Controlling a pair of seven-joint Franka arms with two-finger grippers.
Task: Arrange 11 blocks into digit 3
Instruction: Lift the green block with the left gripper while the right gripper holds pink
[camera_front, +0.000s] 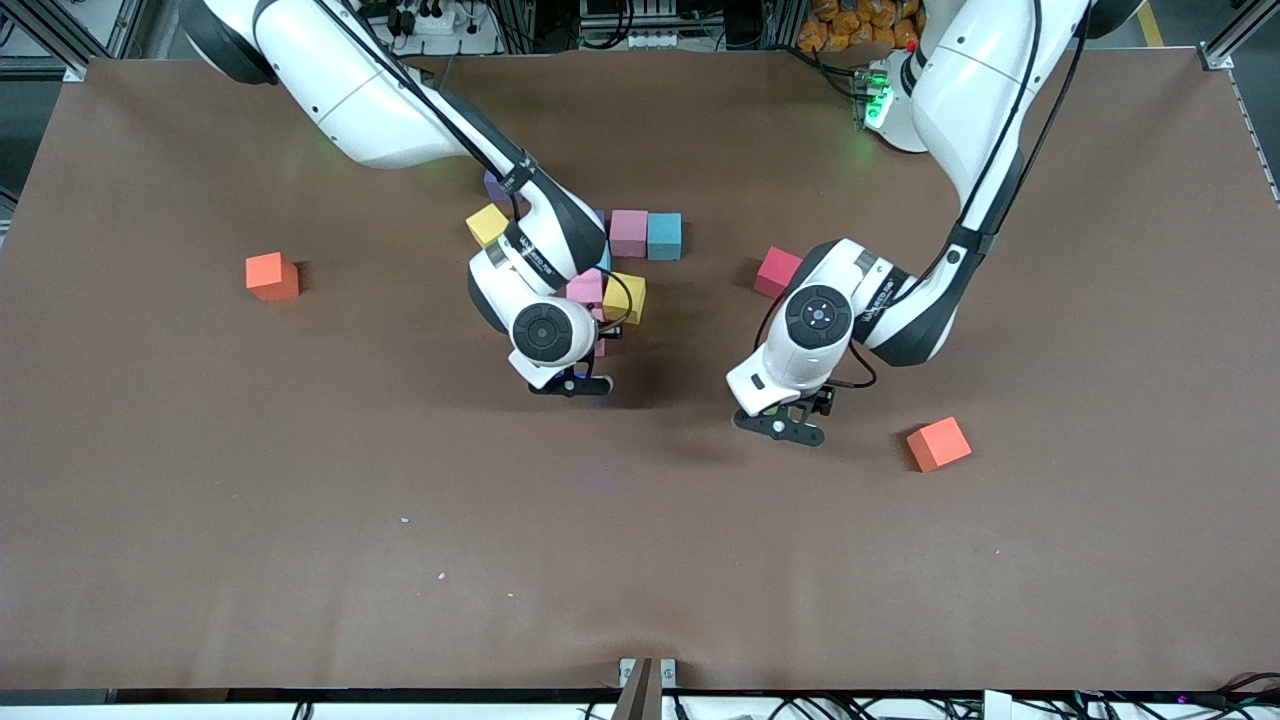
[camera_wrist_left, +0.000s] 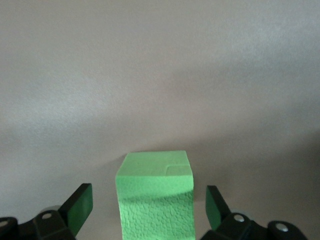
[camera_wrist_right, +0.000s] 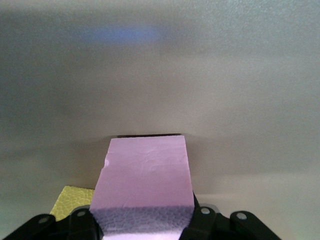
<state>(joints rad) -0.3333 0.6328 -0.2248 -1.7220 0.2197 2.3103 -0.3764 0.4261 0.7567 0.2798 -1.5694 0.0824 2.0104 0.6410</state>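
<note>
Pink foam filled the right tool (camera_wrist_right: 143, 220), clamped on a pink block (camera_wrist_right: 145, 175) beside a yellow block (camera_wrist_right: 70, 201) in the cluster mid-bench. The left tool (camera_wrist_left: 149, 207) stood wide open around a green block (camera_wrist_left: 155, 192), untouched, near an orange cube (camera_front: 938, 443).

Robotics lab, aluminium frame (camera_front: 60, 40), cabling (camera_front: 430, 20)

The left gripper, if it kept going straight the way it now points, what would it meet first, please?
Most likely the green block, which sits between the open fingers of the left gripper; under it lies the table.
</note>
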